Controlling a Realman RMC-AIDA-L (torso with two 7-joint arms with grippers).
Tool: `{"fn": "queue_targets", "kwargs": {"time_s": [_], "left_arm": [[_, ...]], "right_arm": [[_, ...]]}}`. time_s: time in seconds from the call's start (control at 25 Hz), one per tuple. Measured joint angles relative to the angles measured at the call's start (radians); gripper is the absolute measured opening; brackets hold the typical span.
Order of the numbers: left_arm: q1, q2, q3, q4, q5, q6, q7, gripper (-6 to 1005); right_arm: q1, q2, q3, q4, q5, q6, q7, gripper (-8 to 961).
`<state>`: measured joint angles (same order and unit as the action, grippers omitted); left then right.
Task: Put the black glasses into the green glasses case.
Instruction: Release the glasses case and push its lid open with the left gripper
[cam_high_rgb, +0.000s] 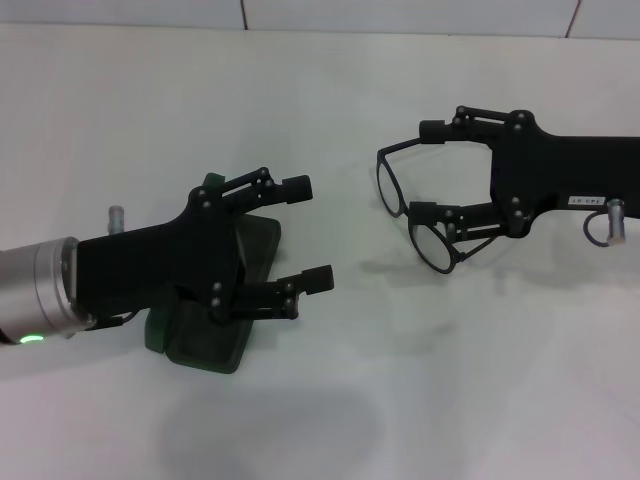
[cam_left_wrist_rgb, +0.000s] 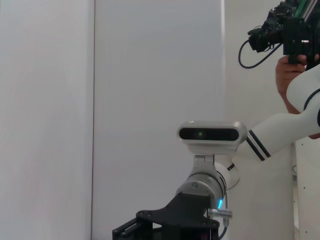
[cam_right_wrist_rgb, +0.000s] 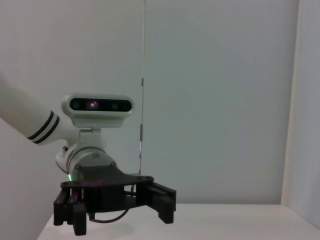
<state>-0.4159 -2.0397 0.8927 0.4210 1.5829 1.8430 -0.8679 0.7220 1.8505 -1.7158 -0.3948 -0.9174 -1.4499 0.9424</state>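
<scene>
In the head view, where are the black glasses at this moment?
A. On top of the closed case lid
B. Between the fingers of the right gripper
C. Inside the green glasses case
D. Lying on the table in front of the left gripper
D: the black glasses lie on the table in front of the left gripper, well apart from the green glasses case, which lies under the left gripper.

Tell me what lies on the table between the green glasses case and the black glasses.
Nothing: in the head view, only bare white table separates the green glasses case from the black glasses. The left tool hangs open above the case and reaches into that gap.
</scene>
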Motion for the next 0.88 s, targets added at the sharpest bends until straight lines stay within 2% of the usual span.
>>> {"fn": "queue_targets", "kwargs": {"time_s": [0.32,0.56,0.72,0.88], "left_arm": [[0.000,0.000,-0.003,0.000,-0.005,0.001,-0.004,874],[-0.006,0.000,-0.073,0.000,-0.006,-0.005,-0.074,874],[-0.009,0.004,-0.139,0.067,0.004,-0.070,-0.292,873],[-0.011,0.022,-0.147,0.263,0.083,-0.198,-0.630,873]], "right_arm": [[-0.019,0.007,0.046,-0.020,-0.023,0.000,0.000,865],[-0.028,0.007,0.058,-0.024,-0.024,-0.004,0.004,862],[-0.040,0.010,0.059,-0.031,-0.025,-0.001,0.004,860],[-0.044,0.010,0.075,-0.034,-0.029,0.002,0.004,858]]}}
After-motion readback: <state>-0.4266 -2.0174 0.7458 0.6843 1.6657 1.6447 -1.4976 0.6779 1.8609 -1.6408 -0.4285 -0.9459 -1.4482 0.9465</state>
